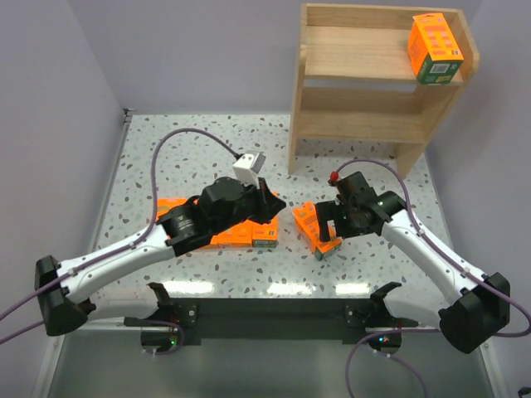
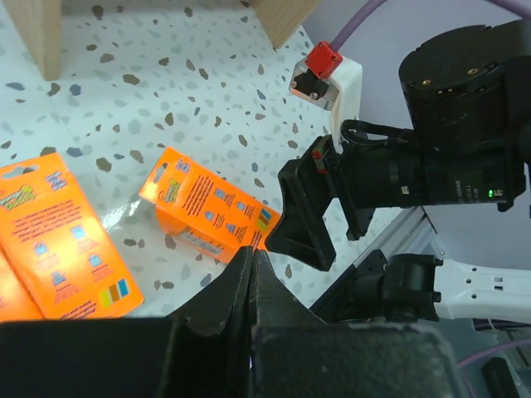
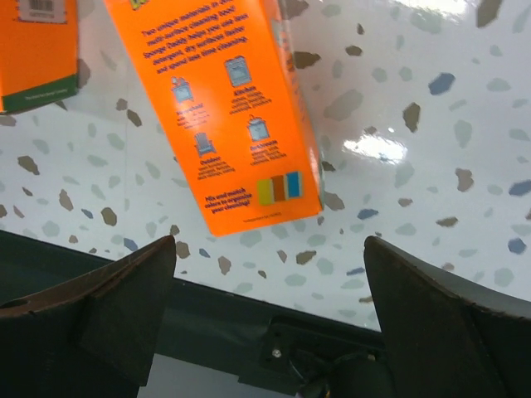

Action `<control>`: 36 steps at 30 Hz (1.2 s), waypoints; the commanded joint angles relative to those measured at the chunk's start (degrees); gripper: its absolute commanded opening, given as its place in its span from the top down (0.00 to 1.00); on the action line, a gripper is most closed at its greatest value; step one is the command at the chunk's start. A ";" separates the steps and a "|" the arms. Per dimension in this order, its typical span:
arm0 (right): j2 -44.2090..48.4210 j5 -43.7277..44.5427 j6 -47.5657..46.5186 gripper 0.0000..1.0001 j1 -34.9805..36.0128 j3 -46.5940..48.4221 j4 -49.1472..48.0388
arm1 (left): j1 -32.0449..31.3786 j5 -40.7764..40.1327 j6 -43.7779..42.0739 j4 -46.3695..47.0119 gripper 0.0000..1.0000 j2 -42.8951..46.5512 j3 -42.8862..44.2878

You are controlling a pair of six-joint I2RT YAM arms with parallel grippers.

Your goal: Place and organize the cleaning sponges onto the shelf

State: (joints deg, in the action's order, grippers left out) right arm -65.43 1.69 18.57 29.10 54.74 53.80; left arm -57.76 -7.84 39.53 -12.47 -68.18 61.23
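The wooden shelf (image 1: 377, 79) stands at the back right, with one cleaning sponge pack (image 1: 434, 46) lying flat on its top tier at the right end. Several orange packs (image 1: 170, 207) lie flat under my left arm, one showing a green end (image 1: 266, 238). My left gripper (image 1: 280, 207) (image 2: 251, 253) is shut and holds nothing, hovering near them. One more orange pack (image 1: 307, 220) (image 3: 232, 108) (image 2: 211, 203) lies on the table at centre right. My right gripper (image 1: 328, 229) (image 3: 270, 265) stands wide open just at its near end, nothing between the fingers.
The speckled table (image 1: 199, 145) ends in a dark metal rail (image 1: 274, 311) at the front. Walls close in on both sides. A green-banded pack (image 3: 33, 50) lies beside the centre one. Purple cables (image 1: 195, 137) loop over the table.
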 commanded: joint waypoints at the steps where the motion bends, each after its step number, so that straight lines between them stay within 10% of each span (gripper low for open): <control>1: 1.88 -4.94 -3.27 0.01 0.51 -2.52 -5.97 | 0.19 -5.96 4.49 -4.13 1.00 6.46 -5.24; 23: -18.67 2.79 -6.00 0.02 5.52 0.28 -12.49 | 0.19 -10.27 11.62 -15.30 1.00 29.07 -15.53; 36: -27.80 5.86 2.26 0.25 5.88 13.61 -13.11 | 0.19 -12.82 10.48 -17.85 1.00 29.78 -14.12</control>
State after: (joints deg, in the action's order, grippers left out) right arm -90.89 4.56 17.58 34.63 61.54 42.33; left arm -57.76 -18.52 50.19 -29.65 -38.72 46.04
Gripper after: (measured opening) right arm 0.772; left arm 0.015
